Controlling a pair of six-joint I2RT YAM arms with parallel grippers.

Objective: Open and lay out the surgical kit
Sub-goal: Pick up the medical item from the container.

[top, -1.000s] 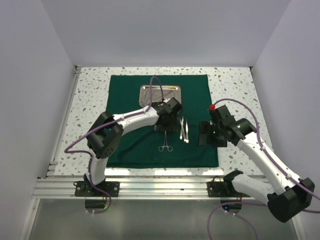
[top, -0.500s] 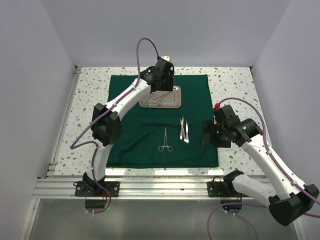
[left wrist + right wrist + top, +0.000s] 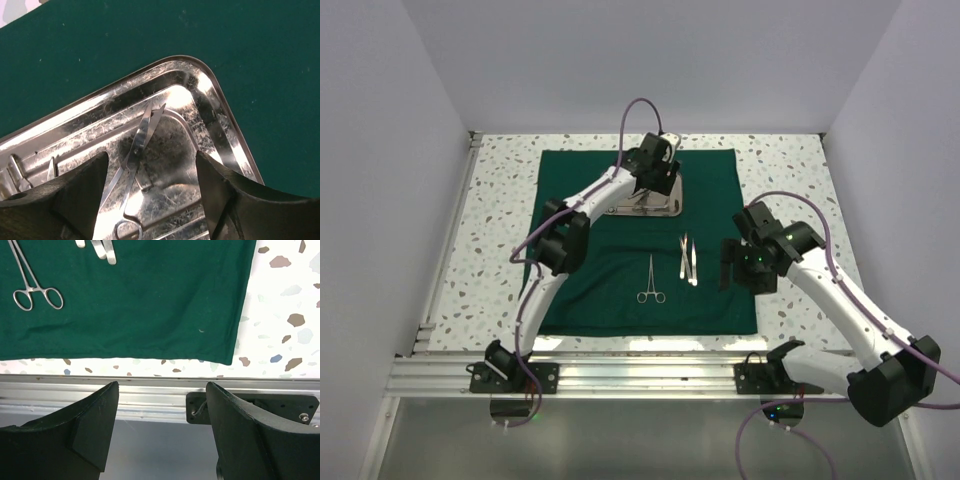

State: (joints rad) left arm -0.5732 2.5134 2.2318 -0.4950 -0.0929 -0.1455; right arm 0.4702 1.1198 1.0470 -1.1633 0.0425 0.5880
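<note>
- Left gripper (image 3: 151, 161) is out at the far middle of the table, poised over the steel tray (image 3: 220, 125). Fingers are spread wide and hold nothing.
- Left wrist view: a slim pair of scissors (image 3: 142, 135) lies flat in the tray, blades toward the rounded corner, framed between the two fingers. I judge I am lined up to pick it. I cannot tell whether the tips touch the tray floor.
- More metal shows at the tray's left end, too cut off to name.
- The dark green cloth (image 3: 590, 290) is already unfolded and flat. The tray sits on its far half, centred.
- On the near half lie a ring-handled clamp (image 3: 651, 280) and, just beside it on the right, a tight cluster of tweezers (image 3: 688, 258), all roughly parallel and pointing away from me. That reads as a row being built, so the scissors likely belong next to them.
- Right gripper (image 3: 161, 390) hangs above the cloth's near right part, fingers released and empty. My guess is that it is parked clear of the left arm's reach.
- Surface is a white speckled terrazzo table (image 3: 490, 220) with an aluminium rail (image 3: 150, 400) along the near edge.
- Plain pale walls (image 3: 650, 60) close in three sides.
</note>
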